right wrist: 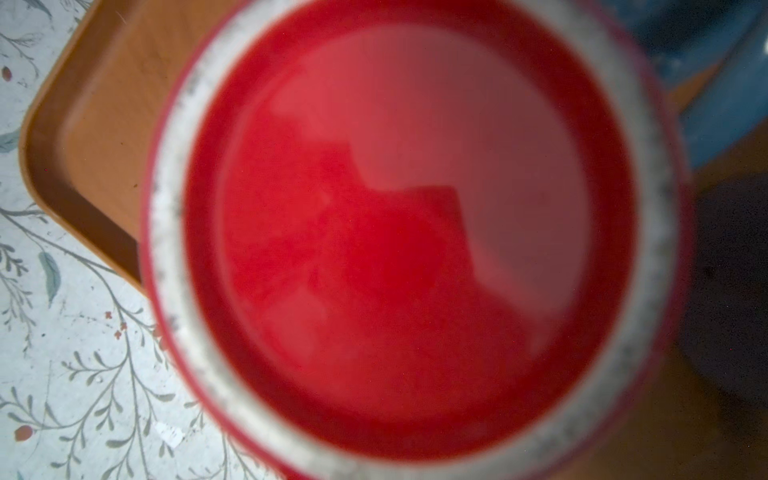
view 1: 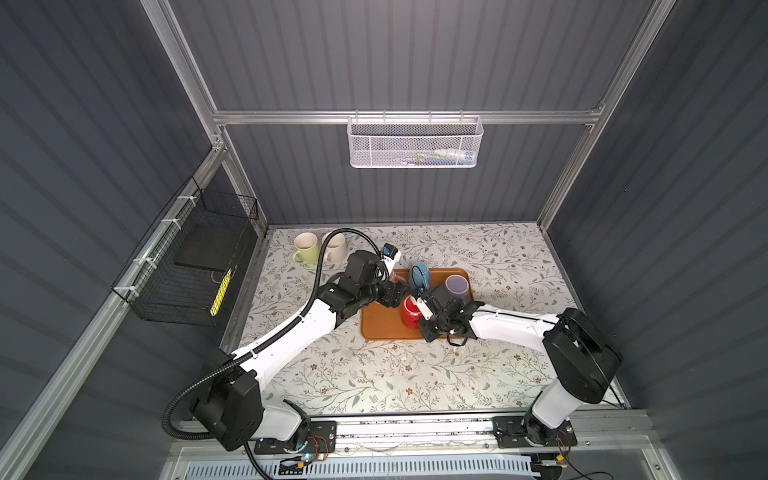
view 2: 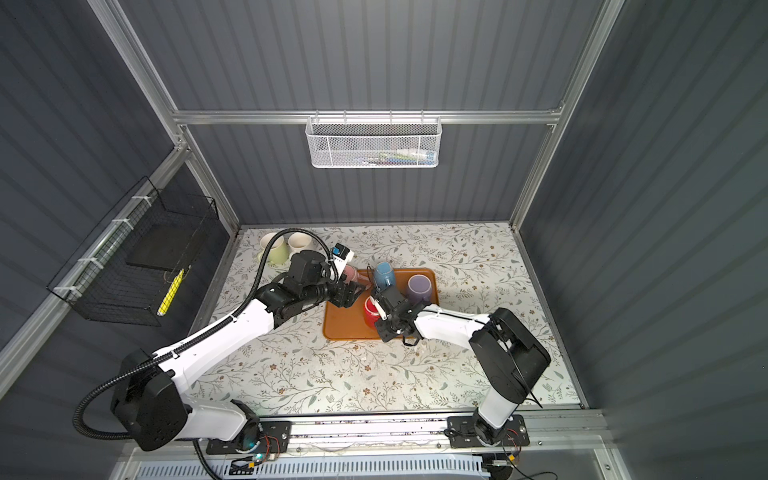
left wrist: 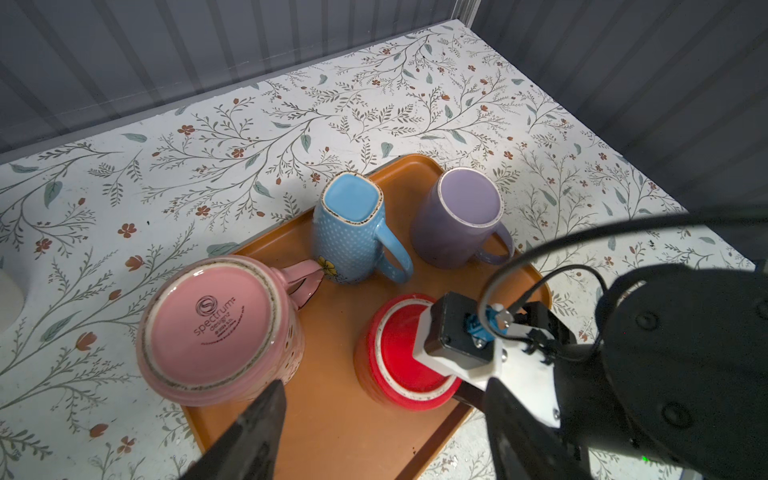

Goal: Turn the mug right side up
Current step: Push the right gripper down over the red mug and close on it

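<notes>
A red mug [view 1: 409, 311] [left wrist: 399, 361] stands upside down on the orange tray [view 1: 382, 328] [left wrist: 332, 415], base up. Its base fills the right wrist view as a blurred red mug bottom [right wrist: 395, 228]. My right gripper [view 1: 428, 318] sits low against the mug's right side, with its wrist camera over the base. Its fingers are hidden, so whether they grip the mug cannot be told. My left gripper [left wrist: 386, 419] [view 1: 392, 295] hovers open over bare tray between the red mug and a pink mug [left wrist: 216, 328], with nothing in it.
The pink mug, a blue mug [left wrist: 353, 232] and a purple mug [left wrist: 457, 216] also stand upside down on the tray. A green mug [view 1: 306, 248] and a cream mug [view 1: 336, 246] stand upright at the back left. A black wire basket [view 1: 195, 266] hangs on the left wall.
</notes>
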`<state>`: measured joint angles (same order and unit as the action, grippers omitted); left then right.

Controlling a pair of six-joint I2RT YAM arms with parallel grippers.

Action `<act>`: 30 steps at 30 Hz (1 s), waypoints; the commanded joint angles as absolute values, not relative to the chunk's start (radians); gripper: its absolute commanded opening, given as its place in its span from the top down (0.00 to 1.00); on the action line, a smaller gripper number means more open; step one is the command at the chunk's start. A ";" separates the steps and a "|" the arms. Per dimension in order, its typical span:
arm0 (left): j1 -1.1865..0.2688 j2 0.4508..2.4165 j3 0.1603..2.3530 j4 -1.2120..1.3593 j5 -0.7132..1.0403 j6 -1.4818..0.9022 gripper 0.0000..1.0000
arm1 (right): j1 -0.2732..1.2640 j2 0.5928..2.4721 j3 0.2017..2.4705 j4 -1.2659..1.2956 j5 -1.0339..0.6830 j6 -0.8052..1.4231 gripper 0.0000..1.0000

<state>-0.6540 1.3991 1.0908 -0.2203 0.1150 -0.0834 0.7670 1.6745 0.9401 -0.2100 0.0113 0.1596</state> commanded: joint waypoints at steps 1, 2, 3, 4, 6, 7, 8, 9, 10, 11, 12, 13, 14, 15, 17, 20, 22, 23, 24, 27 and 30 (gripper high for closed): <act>-0.661 1.381 1.078 -0.241 0.109 -0.078 0.25 | 0.773 1.692 0.979 -0.230 0.039 0.159 0.78; -0.661 1.379 1.078 -0.242 0.107 -0.078 0.25 | 0.773 1.695 0.982 -0.239 0.049 0.159 0.75; -0.661 1.378 1.075 -0.242 0.107 -0.078 0.25 | 0.773 1.695 0.980 -0.244 0.053 0.156 0.72; -0.661 1.377 1.075 -0.242 0.107 -0.078 0.25 | 0.773 1.692 0.976 -0.247 0.053 0.153 0.70; -0.661 1.379 1.076 -0.241 0.107 -0.077 0.25 | 0.773 1.686 0.971 -0.259 0.048 0.145 0.67; -0.661 1.381 1.075 -0.240 0.109 -0.077 0.25 | 0.775 1.684 0.969 -0.266 0.048 0.140 0.66; -0.661 1.383 1.077 -0.238 0.112 -0.077 0.25 | 0.775 1.684 0.968 -0.271 0.048 0.135 0.65; -0.661 1.385 1.080 -0.236 0.113 -0.077 0.25 | 0.775 1.684 0.969 -0.276 0.047 0.129 0.65; -0.660 1.389 1.080 -0.235 0.115 -0.076 0.25 | 0.775 1.688 0.971 -0.281 0.043 0.122 0.65; -0.661 1.391 1.082 -0.234 0.116 -0.075 0.25 | 0.775 1.692 0.975 -0.282 0.044 0.118 0.64; -0.661 1.394 1.086 -0.235 0.117 -0.075 0.25 | 0.775 1.698 0.978 -0.282 0.045 0.115 0.64; -0.661 1.394 1.086 -0.236 0.116 -0.076 0.25 | 0.777 1.706 0.983 -0.283 0.047 0.112 0.63; -0.661 1.394 1.087 -0.237 0.117 -0.074 0.25 | 0.777 1.716 0.988 -0.284 0.053 0.111 0.63; -0.661 1.393 1.088 -0.239 0.115 -0.072 0.25 | 0.778 1.722 0.994 -0.283 0.055 0.111 0.62; -0.661 1.390 1.091 -0.245 0.111 -0.069 0.25 | 0.779 1.738 1.007 -0.281 0.063 0.115 0.62; -0.661 1.388 1.095 -0.253 0.108 -0.065 0.25 | 0.781 1.758 1.020 -0.275 0.076 0.118 0.62; -0.661 1.386 1.096 -0.255 0.104 -0.063 0.25 | 0.782 1.767 1.025 -0.270 0.084 0.120 0.62; -0.661 1.388 1.098 -0.258 0.105 -0.063 0.25 | 0.782 1.770 1.026 -0.267 0.086 0.120 0.62; -0.661 1.388 1.098 -0.258 0.104 -0.063 0.25 | 0.782 1.771 1.028 -0.267 0.090 0.119 0.63; -0.661 1.388 1.097 -0.257 0.104 -0.063 0.25 | 0.782 1.772 1.026 -0.267 0.094 0.122 0.64; -0.661 1.390 1.094 -0.255 0.104 -0.064 0.25 | 0.782 1.775 1.022 -0.262 0.097 0.125 0.65</act>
